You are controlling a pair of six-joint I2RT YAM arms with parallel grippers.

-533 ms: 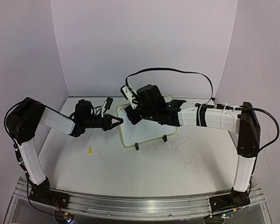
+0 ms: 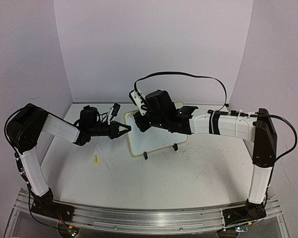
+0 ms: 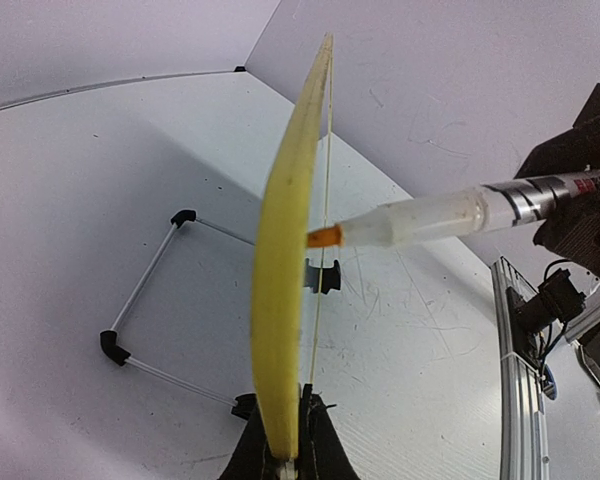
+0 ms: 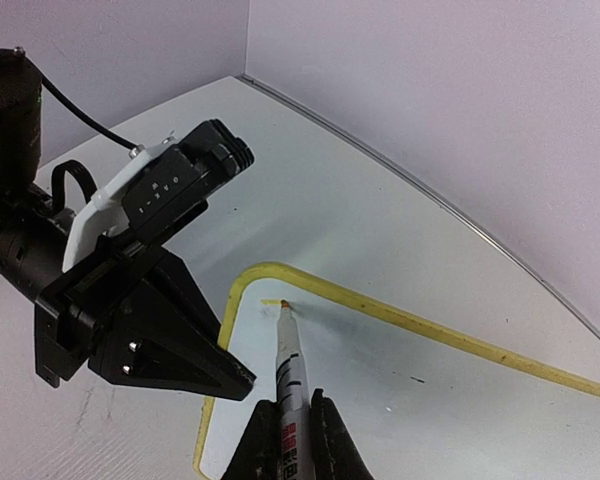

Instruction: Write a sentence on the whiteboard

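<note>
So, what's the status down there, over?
Left gripper shut on whiteboard edge. Right gripper shut on marker, orange tip at board's upper corner. Nothing in the way.

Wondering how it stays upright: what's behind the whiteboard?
A thin wire stand with black corners, resting on the table. Where it joins the whiteboard is hidden behind the yellow rim.

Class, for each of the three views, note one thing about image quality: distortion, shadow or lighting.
Left wrist view: the wide lens bows the yellow edge of the whiteboard into a curve; top view: light is soft and even, with only faint shadows on the table; right wrist view: the tip of the marker leaves a faint grey shadow on the board, no glare.
</note>
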